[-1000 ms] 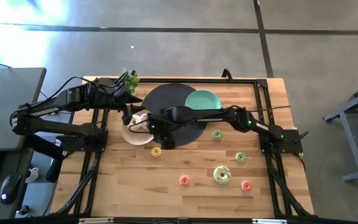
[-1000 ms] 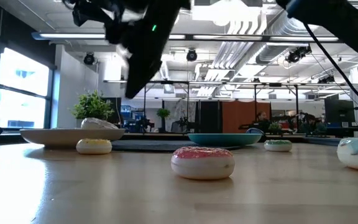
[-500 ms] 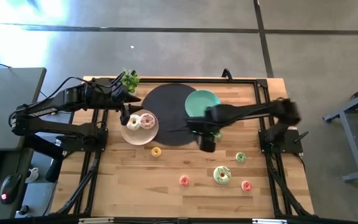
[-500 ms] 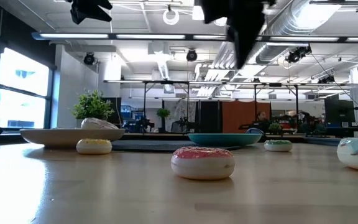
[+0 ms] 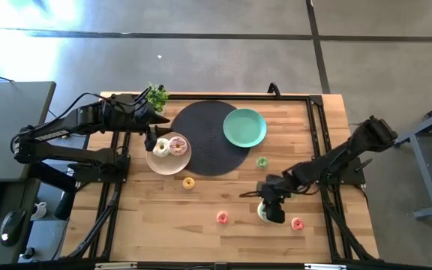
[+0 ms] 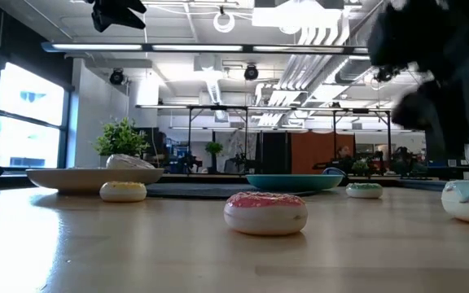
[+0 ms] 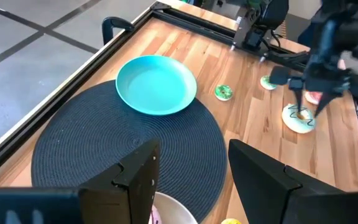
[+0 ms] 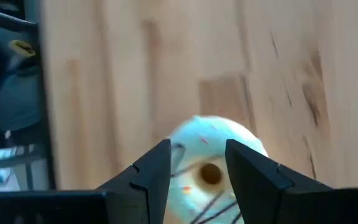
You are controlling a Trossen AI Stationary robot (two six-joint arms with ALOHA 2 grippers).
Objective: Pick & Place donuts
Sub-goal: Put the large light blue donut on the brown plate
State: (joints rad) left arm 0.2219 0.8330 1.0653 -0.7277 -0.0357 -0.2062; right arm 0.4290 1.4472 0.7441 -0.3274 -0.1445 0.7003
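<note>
Donuts: green-frosted donut (image 8: 211, 163) on table (image 5: 163, 217) near front right, right gripper (image 5: 273, 212) directly above it, fingers apart either side. Two donuts (image 5: 169, 145) on beige plate (image 5: 163, 163). Left gripper (image 7: 191, 177) open, above edge of beige plate. Teal plate (image 5: 244, 127) on mat's edge.

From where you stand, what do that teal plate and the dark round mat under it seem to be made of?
The teal plate looks like smooth plastic or glazed ceramic: even colour, soft sheen, no texture; I cannot tell which. The mat looks woven, perhaps from cord or plastic fibre: fine concentric ribbing and a dull matte surface. Both lie on a table of pale wood planks with visible grain.
</note>
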